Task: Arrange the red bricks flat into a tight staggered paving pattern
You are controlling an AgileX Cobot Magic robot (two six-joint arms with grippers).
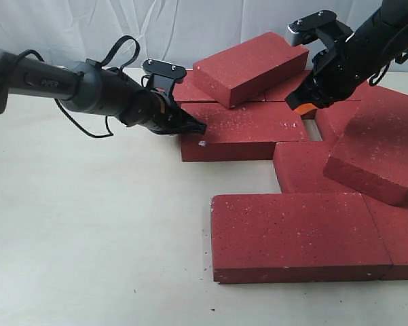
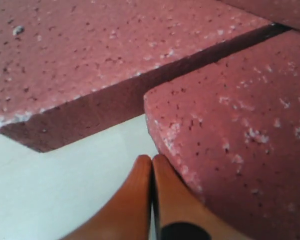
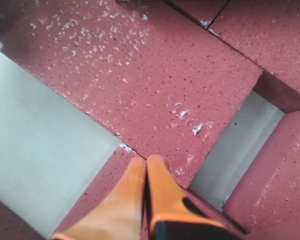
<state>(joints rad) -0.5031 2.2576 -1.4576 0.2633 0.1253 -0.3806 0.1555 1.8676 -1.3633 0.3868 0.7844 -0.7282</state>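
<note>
Several red bricks lie clustered at centre right. A middle brick [image 1: 244, 132] lies flat, and a tilted brick [image 1: 251, 68] leans on the ones behind it. Another tilted brick [image 1: 380, 153] rests on its neighbours at the right. A large brick [image 1: 295, 234] lies flat in front. My left gripper [image 1: 200, 127] is shut and empty, its tips at the middle brick's left end. In the left wrist view the shut fingertips [image 2: 152, 159] touch a brick's corner [image 2: 239, 125]. My right gripper [image 1: 300, 105] is shut and empty above the back bricks, its tips [image 3: 146, 161] over a brick [image 3: 140, 75].
The pale table [image 1: 88, 238] stretches bare to the left and front. A white cloth backdrop [image 1: 190, 27] hangs behind. Small gaps of table [image 3: 239, 145] show between bricks near the right gripper. The left arm's cables [image 1: 122, 51] loop above its wrist.
</note>
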